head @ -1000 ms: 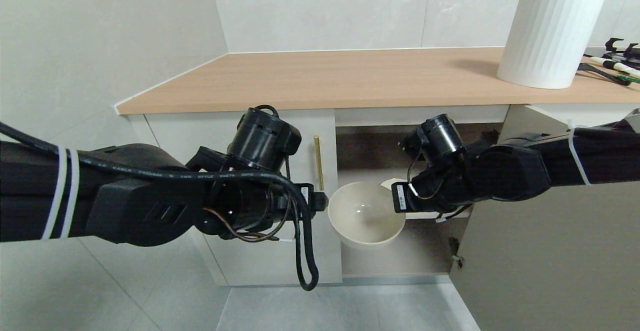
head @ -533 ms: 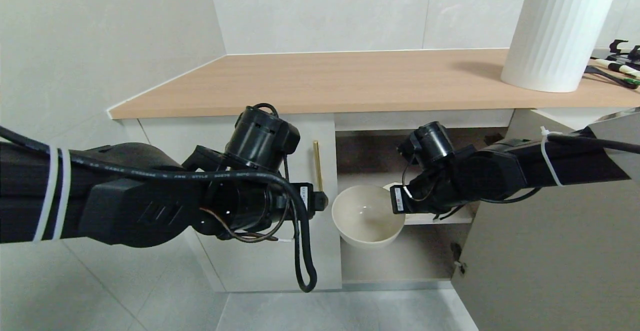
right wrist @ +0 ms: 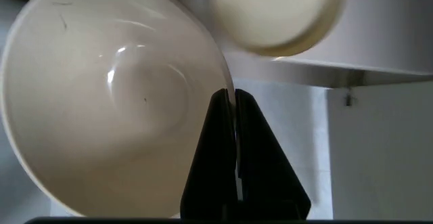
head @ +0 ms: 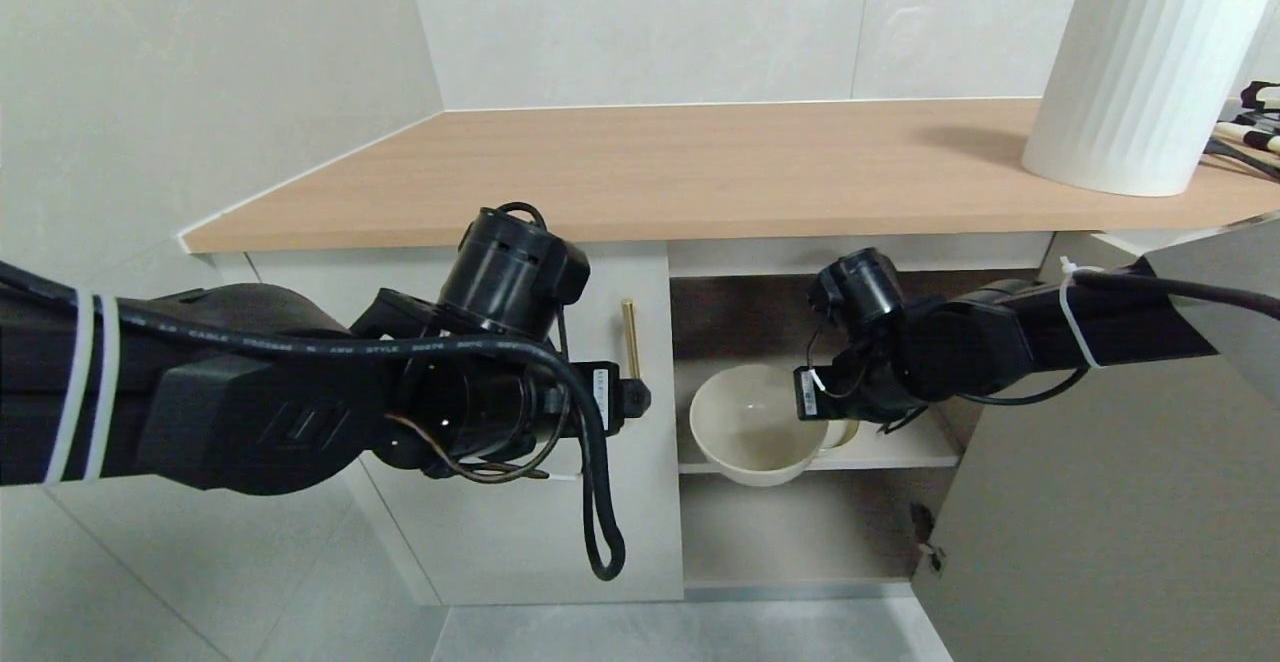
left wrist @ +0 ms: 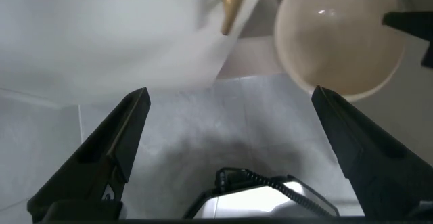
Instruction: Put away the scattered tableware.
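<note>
Cream bowl (head: 745,422), rim clamped in my right jaws, hangs at the cupboard shelf's (head: 905,454) front edge, a smaller dish (right wrist: 274,14) just behind it on that shelf; my left jaws stand apart, empty.

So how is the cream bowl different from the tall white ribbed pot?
The smooth cream bowl is low and wide; the white ribbed pot is tall. The bowl is held at its rim by the right gripper; the pot stands on the wooden counter. Both are pale and round.
</note>
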`<state>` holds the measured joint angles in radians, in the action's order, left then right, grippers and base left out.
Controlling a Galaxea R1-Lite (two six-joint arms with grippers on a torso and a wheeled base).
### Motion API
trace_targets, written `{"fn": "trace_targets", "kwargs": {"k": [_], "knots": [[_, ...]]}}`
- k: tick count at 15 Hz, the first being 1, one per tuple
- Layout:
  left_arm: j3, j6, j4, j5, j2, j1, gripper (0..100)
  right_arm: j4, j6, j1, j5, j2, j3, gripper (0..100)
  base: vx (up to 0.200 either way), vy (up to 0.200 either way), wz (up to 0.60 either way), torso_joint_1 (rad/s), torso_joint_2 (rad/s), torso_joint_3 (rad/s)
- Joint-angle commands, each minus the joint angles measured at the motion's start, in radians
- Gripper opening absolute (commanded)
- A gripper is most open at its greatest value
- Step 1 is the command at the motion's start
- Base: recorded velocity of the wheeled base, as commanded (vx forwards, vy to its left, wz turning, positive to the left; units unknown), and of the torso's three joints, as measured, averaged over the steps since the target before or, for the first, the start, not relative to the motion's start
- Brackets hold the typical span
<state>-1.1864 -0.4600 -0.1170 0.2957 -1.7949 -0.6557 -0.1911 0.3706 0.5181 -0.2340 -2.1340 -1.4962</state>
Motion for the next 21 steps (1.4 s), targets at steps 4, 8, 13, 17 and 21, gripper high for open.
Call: {"fn": "trace_targets", "kwargs": {"k": [4, 8, 13, 17, 21], "knots": [[0.001, -0.002, 0.000, 0.000, 0.023, -0.001, 100, 0.002, 0.077, -0.110, -0.021, -0.156, -0.147, 0, 0.000, 0.000, 0.00, 0.000, 0.00, 0.000], [0.001, -0.002, 0.000, 0.000, 0.020, -0.001, 100, 0.001, 0.140, -0.162, -0.021, -0.225, -0.245, 0, 0.000, 0.000, 0.00, 0.000, 0.00, 0.000], [0.001, -0.002, 0.000, 0.000, 0.017, -0.001, 100, -0.001, 0.160, -0.205, -0.027, -0.297, -0.320, 0, 0.000, 0.000, 0.00, 0.000, 0.00, 0.000], [-0.001, -0.002, 0.000, 0.000, 0.017, -0.001, 100, -0.073, 0.186, -0.202, -0.028, -0.277, -0.291, 0, 0.000, 0.000, 0.00, 0.000, 0.00, 0.000], [0.002, -0.002, 0.022, 0.000, 0.015, -0.001, 100, -0.036, 0.214, -0.168, -0.030, -0.207, -0.174, 0, 0.000, 0.000, 0.00, 0.000, 0.00, 0.000]]}}
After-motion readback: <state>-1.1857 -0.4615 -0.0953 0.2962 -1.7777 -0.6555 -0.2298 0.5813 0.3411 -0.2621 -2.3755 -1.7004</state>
